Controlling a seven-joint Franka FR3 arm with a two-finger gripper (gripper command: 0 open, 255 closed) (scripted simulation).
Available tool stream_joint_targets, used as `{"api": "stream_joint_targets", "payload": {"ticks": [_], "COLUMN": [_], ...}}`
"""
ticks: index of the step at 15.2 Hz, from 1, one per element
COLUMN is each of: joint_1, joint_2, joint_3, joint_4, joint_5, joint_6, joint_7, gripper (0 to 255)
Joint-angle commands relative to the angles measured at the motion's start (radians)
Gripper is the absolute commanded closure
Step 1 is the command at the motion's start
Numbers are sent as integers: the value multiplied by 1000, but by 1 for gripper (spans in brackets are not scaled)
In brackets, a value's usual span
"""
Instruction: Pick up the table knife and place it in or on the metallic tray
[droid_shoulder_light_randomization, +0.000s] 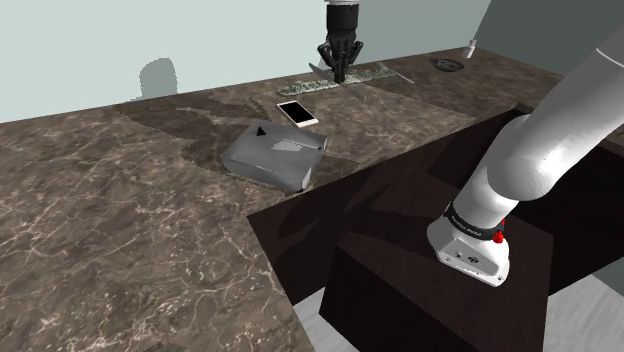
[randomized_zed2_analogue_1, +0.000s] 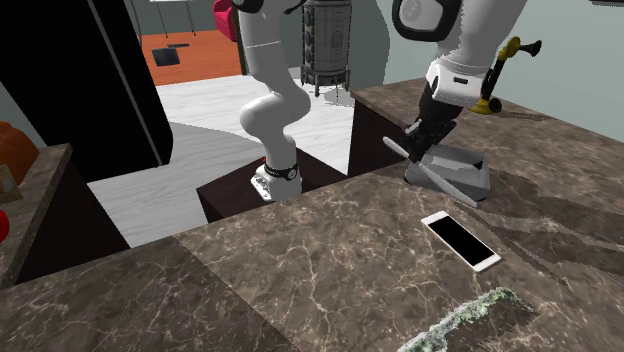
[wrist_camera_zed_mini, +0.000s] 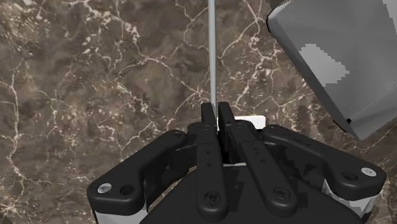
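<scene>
Two black fingers (wrist_camera_zed_mini: 208, 121) of the one gripper (wrist_camera_zed_mini: 216, 109) were pressed together part-way along a single knife (wrist_camera_zed_mini: 211, 57), clasping it so that its thin grey length ran straight out beyond their tips. Beneath the blade lay the brown veined counter (wrist_camera_zed_mini: 95, 76). The one grey tray (wrist_camera_zed_mini: 337, 57) sat just to the side of the blade rather than under it, so the knife was in the air and not yet on the tray. In the second exterior view the gripper (randomized_zed2_analogue_1: 418, 158) hung by the tray (randomized_zed2_analogue_1: 462, 160), and the knife slanted across in front of it, with one end showing on each side of the fingers. One phone (randomized_zed2_analogue_1: 460, 241), white-edged with a black screen, lay flat on the counter between the tray and one green-speckled slab (randomized_zed2_analogue_1: 470, 318), touching neither. In the shoulder view the gripper (droid_shoulder_light_randomization: 341, 68) hung well above the counter on the one white arm (droid_shoulder_light_randomization: 540, 130), which rose from the dark stand (droid_shoulder_light_randomization: 420, 300) at that view's lower right. There the tray (droid_shoulder_light_randomization: 275, 155), phone (droid_shoulder_light_randomization: 298, 112) and slab (droid_shoulder_light_randomization: 375, 75) lay in a loose row running away from the camera. Far along the counter stood one small white bottle (droid_shoulder_light_randomization: 468, 45) and, near it, one dark round disc (droid_shoulder_light_randomization: 446, 65), both well apart from the tray.
</scene>
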Motion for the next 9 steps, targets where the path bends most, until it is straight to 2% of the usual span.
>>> {"api": "stream_joint_targets", "payload": {"ticks": [1, 9], "joint_1": [22, 107], "joint_2": [11, 67], "joint_3": [30, 143], "joint_4": [13, 86], "joint_5": [13, 53], "joint_6": [0, -3], "joint_7": [50, 240], "gripper": [255, 255]}}
